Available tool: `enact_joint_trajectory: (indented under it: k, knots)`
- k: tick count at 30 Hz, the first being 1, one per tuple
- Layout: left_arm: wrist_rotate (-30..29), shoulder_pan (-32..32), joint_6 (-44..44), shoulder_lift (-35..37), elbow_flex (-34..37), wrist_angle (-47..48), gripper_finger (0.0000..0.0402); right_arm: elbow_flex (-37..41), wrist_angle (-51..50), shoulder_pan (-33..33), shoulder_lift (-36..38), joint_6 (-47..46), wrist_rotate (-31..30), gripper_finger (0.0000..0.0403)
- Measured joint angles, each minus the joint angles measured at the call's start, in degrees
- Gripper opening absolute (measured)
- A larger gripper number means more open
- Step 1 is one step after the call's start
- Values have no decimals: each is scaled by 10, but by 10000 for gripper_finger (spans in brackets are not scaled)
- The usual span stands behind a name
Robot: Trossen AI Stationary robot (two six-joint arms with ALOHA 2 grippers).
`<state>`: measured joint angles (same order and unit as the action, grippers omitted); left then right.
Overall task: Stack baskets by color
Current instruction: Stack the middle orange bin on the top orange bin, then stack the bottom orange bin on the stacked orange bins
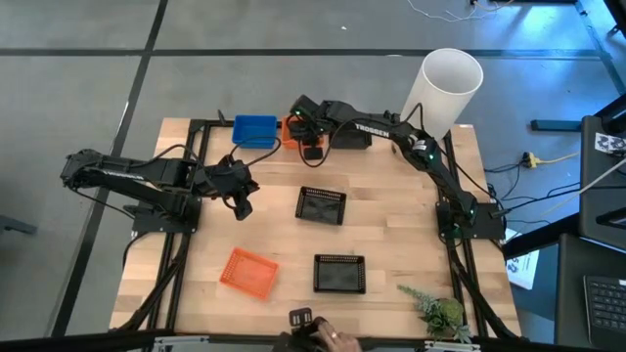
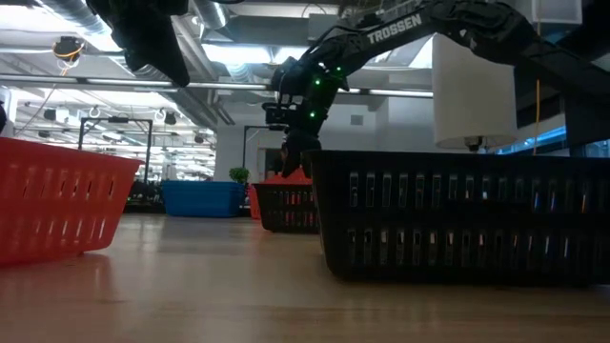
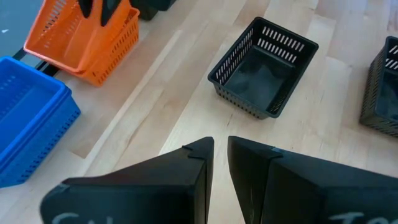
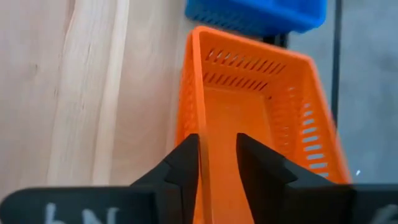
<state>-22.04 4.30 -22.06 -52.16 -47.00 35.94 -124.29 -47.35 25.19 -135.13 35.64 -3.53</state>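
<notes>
The right gripper [image 1: 305,137] is reaching to the far edge of the table [image 1: 391,244], at about 12 o'clock in the high view, over the orange basket [image 4: 249,124] there. Its fingers [image 4: 180,168] are standing a little apart, one on each side of this basket's side wall, and they are not pressing it. Just beside it, toward 11 o'clock, the blue basket [image 1: 254,130] is sitting. The left gripper [image 1: 240,196] is hovering at about 9 o'clock above bare wood; its fingers [image 3: 193,180] are leaving only a narrow gap and are holding nothing. One black basket [image 1: 321,205] is lying near the centre of the table, and a second black basket [image 1: 339,274] at about 6 o'clock. Another orange basket [image 1: 247,271] is lying at about 7 o'clock, well apart from the first orange one.
</notes>
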Motion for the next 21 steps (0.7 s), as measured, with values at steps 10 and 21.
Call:
enact_joint_trajectory:
  k: [10, 21]
  knots:
    - [0, 0, 0, 0, 0, 0, 39, -73, -49, -24, 0, -9, -18, 114]
    - [0, 0, 0, 0, 0, 0, 39, -100, -370, -65, 28, -319, -7, 113]
